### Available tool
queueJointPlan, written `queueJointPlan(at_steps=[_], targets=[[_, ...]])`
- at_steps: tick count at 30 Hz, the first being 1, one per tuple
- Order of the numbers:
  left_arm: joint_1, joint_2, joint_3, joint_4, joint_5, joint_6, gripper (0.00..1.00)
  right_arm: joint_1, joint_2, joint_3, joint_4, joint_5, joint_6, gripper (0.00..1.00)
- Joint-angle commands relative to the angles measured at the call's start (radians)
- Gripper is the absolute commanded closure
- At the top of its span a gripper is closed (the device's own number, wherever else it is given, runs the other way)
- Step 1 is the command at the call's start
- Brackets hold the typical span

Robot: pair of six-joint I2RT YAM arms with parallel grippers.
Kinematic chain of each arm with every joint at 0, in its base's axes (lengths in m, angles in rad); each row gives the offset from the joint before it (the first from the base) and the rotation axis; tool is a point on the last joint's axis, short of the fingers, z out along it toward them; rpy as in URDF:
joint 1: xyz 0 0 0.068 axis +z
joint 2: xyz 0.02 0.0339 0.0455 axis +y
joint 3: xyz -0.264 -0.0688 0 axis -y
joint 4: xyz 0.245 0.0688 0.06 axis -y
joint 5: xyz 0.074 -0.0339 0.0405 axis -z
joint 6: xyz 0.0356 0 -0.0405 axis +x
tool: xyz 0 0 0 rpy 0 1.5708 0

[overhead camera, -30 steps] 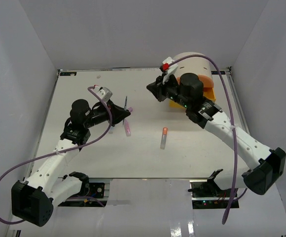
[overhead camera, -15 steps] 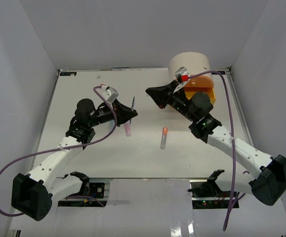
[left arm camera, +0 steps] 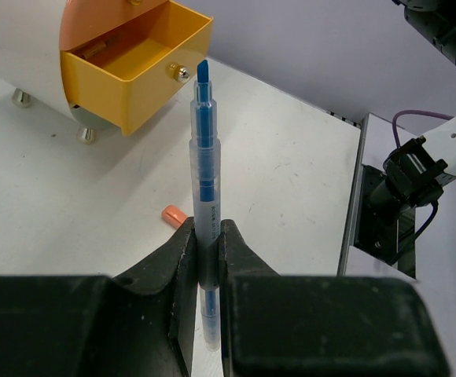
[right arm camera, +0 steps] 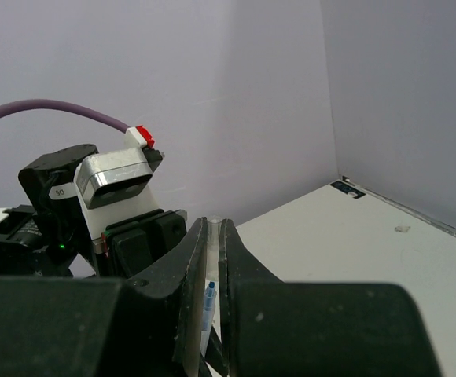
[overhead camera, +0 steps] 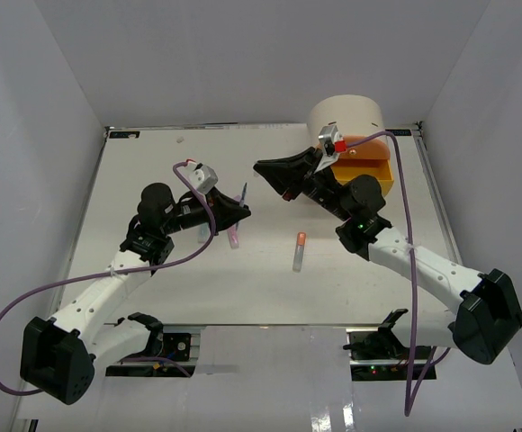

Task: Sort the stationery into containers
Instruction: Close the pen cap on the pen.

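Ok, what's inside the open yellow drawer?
Mostly bare floor shows in the yellow drawer, plus one dim shape at the back. Its near walls hide the rest.

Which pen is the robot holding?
The blue pen: it alone is pinched in the left tool. The pink marker and the orange-capped marker lie loose on the table.

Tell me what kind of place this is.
Probably a robot lab test cell: plain white walls box in a white table, with the left arm and right arm bolted at its near edge.
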Motion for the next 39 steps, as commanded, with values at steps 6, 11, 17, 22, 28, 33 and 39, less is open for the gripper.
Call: queueJointPlan(at_steps=[6,11,17,22,28,33,39], targets=[[-0.004,-0.026,-0.009,0.002,0.032,0.034,1.0,0.021,0.041,0.024,0.111,-0.045,0.033,0.92],[-0.003,-0.03,-0.009,0.003,0.033,0.036,1.0,0.024,0.062,0.043,0.091,-0.056,0.037,0.92],[-0.004,-0.038,-0.012,0.005,0.027,0.036,1.0,0.029,0.078,0.049,0.09,-0.073,0.048,0.92],[-0.004,-0.044,-0.022,0.028,0.033,0.026,1.0,0.03,0.085,0.047,0.09,-0.078,0.051,0.92],[-0.004,-0.056,-0.029,0.043,0.026,0.022,1.0,0.035,0.081,0.036,0.102,-0.078,0.057,0.92],[-0.004,-0.058,-0.035,0.083,0.017,-0.001,1.0,0.042,0.081,0.023,0.12,-0.081,0.057,0.92],[-0.004,-0.061,-0.048,0.151,0.007,-0.03,1.0,0.05,0.082,-0.008,0.159,-0.081,0.06,0.92]])
